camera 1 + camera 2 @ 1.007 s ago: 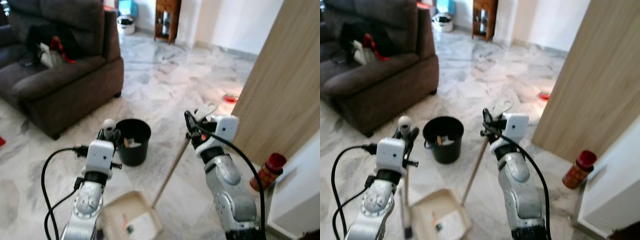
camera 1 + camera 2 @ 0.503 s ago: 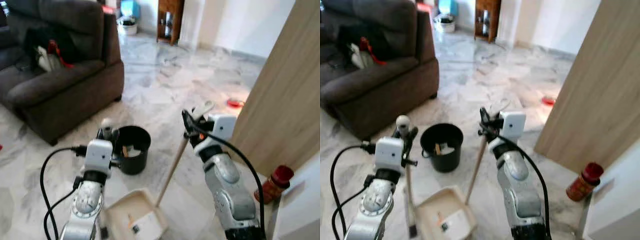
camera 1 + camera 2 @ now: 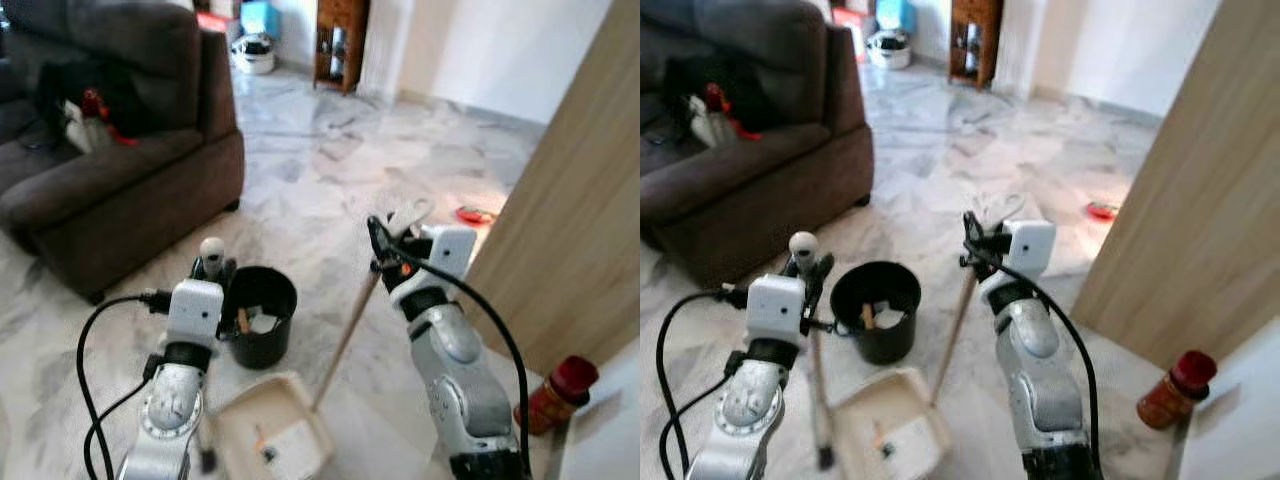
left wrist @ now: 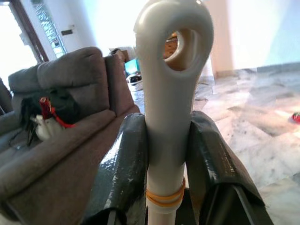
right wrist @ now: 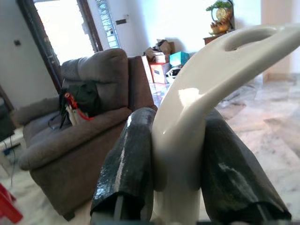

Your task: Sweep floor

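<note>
1. Left wrist view: the left gripper (image 4: pixel 168 140) has its jaws closed narrow on the broom handle (image 4: pixel 171 93). Both fingers (image 4: pixel 123 173) press against the white shaft just below its hanging loop, with no visible gap.
2. Right wrist view: the right gripper (image 5: pixel 180 164) has its jaws clamped on the dustpan handle (image 5: pixel 206 89). The pale grip curves up and out from between the two pads.
3. Eye views: the dustpan handle runs as a wooden pole from the right gripper down to the dustpan (image 3: pixel 890 420), which rests flat on the marble floor (image 3: pixel 330 170) directly in front of the robot. A few small bits of debris lie inside the pan.
4. The broom shaft drops from the left gripper to a dark tip near the pan's left edge. The bristles cannot be made out clearly.
5. A black bin (image 3: pixel 258 315) stands just behind the pan, between the two arms, with scraps inside. A red item (image 3: pixel 470 213) lies on the floor well apart, beside the wood panel (image 3: pixel 570 200). A sofa (image 3: pixel 110 170) stands to the left.
6. Step in hand, as judged: collected debris sits in the pan, so the collecting stroke appears finished or nearly so.
7. Next move, as judged: lift the pan level on its pole, carry it over the bin rim, then tilt it to empty. Both grips must hold firm, because a long pole can swing and spill the load.
</note>
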Controlling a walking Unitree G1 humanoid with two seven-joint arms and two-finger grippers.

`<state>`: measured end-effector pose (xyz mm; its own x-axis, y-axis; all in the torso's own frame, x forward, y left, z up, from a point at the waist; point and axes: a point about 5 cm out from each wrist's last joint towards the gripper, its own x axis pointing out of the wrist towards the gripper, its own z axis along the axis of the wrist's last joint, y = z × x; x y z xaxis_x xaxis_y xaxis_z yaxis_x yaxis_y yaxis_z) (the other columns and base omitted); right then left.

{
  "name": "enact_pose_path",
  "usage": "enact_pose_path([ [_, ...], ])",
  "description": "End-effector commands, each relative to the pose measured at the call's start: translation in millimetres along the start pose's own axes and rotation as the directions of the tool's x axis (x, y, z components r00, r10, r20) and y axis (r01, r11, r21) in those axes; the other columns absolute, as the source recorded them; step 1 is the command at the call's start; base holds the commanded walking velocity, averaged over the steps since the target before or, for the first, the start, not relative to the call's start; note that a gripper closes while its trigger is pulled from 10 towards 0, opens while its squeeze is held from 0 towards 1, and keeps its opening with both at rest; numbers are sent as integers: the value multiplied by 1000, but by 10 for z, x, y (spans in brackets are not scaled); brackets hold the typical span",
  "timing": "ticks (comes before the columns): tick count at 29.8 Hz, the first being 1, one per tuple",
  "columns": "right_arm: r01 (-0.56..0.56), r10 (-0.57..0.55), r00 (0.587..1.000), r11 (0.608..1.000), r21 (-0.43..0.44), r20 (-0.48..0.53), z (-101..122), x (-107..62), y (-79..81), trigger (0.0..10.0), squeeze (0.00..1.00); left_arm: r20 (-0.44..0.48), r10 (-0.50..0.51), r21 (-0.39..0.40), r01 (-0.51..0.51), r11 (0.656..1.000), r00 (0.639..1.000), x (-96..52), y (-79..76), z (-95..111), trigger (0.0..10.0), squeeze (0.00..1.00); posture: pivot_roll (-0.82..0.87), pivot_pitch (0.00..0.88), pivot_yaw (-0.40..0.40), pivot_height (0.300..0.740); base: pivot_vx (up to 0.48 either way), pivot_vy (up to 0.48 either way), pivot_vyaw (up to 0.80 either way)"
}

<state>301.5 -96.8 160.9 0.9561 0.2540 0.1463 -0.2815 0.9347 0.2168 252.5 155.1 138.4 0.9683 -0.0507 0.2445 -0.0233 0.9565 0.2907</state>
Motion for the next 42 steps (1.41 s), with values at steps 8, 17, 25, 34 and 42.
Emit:
enact_pose_path([
  [8,-1,1,999,1000,11,46,96,21,-9,10000,0,53,1,-12,0,1000,999,23,-23,117,10000,0,52,0,6,740,356,0,0],
  [17,-4,3,999,1000,14,44,92,21,-11,10000,0,51,-2,-27,3,1000,999,17,-42,112,10000,0,50,0,4,740,0,0,0],
  [25,-3,2,999,1000,12,44,93,25,-12,10000,0,38,-4,-44,6,999,999,13,-51,97,10000,0,50,0,4,740,0,91,0],
  [34,-3,2,999,1000,14,44,94,23,-14,10000,0,40,-6,-48,7,999,999,10,-58,101,10000,0,50,0,1,740,0,454,0],
  [42,-4,4,999,1000,13,43,92,27,-12,10000,0,42,-5,-46,7,999,999,14,-61,102,10000,0,48,0,1,740,0,418,0],
])
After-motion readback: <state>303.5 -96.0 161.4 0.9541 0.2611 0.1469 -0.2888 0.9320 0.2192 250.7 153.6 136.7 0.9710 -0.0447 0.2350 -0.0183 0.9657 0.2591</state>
